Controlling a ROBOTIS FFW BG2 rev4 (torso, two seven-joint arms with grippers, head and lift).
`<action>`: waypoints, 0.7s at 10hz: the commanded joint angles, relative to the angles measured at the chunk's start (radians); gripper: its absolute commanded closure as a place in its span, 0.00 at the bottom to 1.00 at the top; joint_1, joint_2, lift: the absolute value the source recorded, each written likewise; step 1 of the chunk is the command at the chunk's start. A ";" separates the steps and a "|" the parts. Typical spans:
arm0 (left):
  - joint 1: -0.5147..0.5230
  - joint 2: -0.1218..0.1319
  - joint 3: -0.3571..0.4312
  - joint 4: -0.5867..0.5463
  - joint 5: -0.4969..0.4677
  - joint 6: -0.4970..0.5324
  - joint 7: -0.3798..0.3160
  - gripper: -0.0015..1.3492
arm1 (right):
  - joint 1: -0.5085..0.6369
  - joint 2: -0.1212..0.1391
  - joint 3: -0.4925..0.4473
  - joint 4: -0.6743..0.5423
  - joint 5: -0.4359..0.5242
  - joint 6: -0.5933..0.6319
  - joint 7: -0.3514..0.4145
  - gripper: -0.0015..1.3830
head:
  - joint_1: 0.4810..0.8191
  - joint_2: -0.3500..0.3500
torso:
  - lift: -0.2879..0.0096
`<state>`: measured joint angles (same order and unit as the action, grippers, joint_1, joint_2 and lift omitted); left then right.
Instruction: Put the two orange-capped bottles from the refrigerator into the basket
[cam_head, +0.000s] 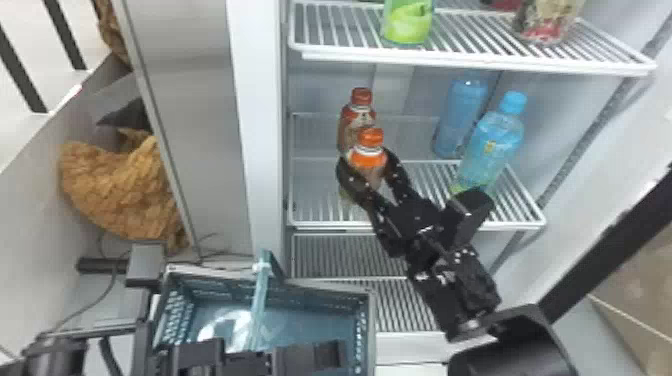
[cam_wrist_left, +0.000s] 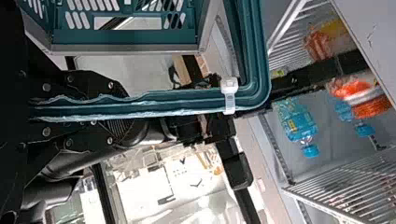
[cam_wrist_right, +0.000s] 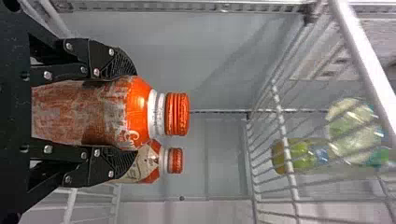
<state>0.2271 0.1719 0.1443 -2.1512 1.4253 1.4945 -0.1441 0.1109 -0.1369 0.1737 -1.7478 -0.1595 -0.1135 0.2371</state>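
Inside the refrigerator (cam_head: 256, 100), the front bottle (cam_head: 369, 158) is pinched by the right gripper (cam_wrist_right: 127, 113) and should be withdrawn upright, clear of the rear bottle (cam_head: 357, 119), with the basket handle (cam_wrist_left: 187, 105) clamped by the left gripper (cam_wrist_left: 116, 110).

Look at that, the right gripper (cam_head: 367, 158) has an orange-capped bottle (cam_wrist_right: 79, 112) between its two black fingers.
They press against both its sides, just below the orange cap (cam_wrist_right: 177, 114); a second orange-capped bottle (cam_wrist_right: 152, 163) peeks out behind, and something green (cam_wrist_right: 301, 156) shows through a white wire shelf (cam_wrist_right: 282, 126).
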 joint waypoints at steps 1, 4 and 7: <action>-0.001 0.001 -0.001 0.000 -0.001 0.000 0.000 0.85 | 0.090 -0.001 -0.060 -0.173 -0.018 0.067 0.016 0.71 | 0.63 0.31 | 0.00; 0.006 0.000 0.005 0.000 0.001 0.000 0.000 0.85 | 0.279 -0.001 -0.172 -0.484 -0.038 0.332 0.116 0.71 | 0.63 0.23 | 0.00; 0.006 0.003 0.005 0.000 0.001 0.000 0.000 0.85 | 0.404 0.005 -0.202 -0.686 -0.032 0.590 0.212 0.71 | 0.63 0.21 | 0.00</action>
<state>0.2328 0.1740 0.1496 -2.1512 1.4258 1.4947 -0.1441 0.4965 -0.1328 -0.0238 -2.4017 -0.1925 0.4337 0.4486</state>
